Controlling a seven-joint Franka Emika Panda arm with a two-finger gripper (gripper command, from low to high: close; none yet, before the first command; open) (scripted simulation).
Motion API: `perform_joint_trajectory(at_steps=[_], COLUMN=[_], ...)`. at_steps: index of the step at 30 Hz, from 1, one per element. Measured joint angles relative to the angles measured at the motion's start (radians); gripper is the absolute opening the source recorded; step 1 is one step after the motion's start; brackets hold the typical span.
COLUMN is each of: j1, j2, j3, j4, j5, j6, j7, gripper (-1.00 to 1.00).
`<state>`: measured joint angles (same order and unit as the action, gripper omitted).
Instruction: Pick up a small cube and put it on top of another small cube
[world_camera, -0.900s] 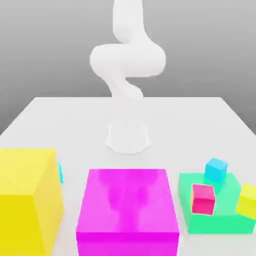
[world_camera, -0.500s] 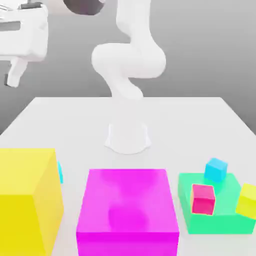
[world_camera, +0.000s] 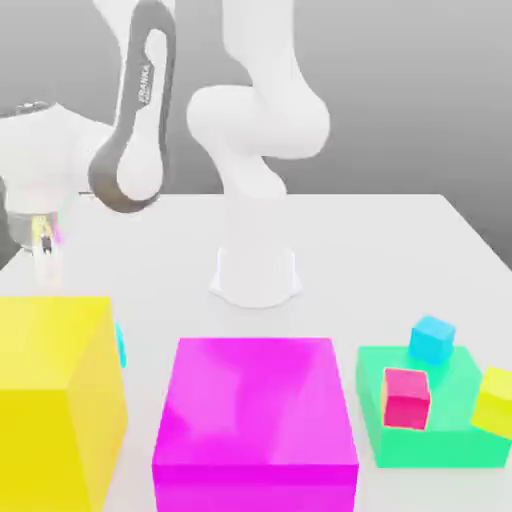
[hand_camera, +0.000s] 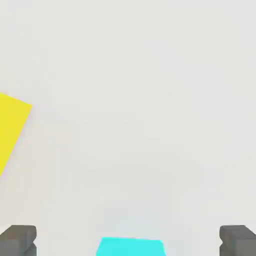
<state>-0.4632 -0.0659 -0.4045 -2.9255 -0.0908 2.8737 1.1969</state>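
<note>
White table (world_camera: 380, 240) — two cyan cubes (world_camera: 433, 339) (world_camera: 120, 345)

The arm has swung down on the exterior view's left: absent 0.9 s ago and high at the top corner 0.5 s ago, its gripper (world_camera: 42, 250) now hangs lower, just above the big yellow block (world_camera: 55, 400). The forearm link (world_camera: 140, 120) has come into sight. No blocks have moved.

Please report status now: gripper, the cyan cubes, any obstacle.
Gripper open, above cyan cube. Other cyan cube on green block. Big yellow block close beside.
</note>
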Motion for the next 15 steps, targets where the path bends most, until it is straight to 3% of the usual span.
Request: perform_joint_trajectory(at_steps=[4, 8, 15], j1=[-0.011, -0.016, -0.235], j2=[0.058, 0.141, 0.271], j3=[0.001, 0.022, 0.278], j4=[-0.011, 0.004, 0.020], j5=[-0.065, -0.032, 0.112], j6=[0.054, 0.119, 0.237], j7=[0.074, 0.059, -0.046], gripper=[0.00, 0.00, 0.00])
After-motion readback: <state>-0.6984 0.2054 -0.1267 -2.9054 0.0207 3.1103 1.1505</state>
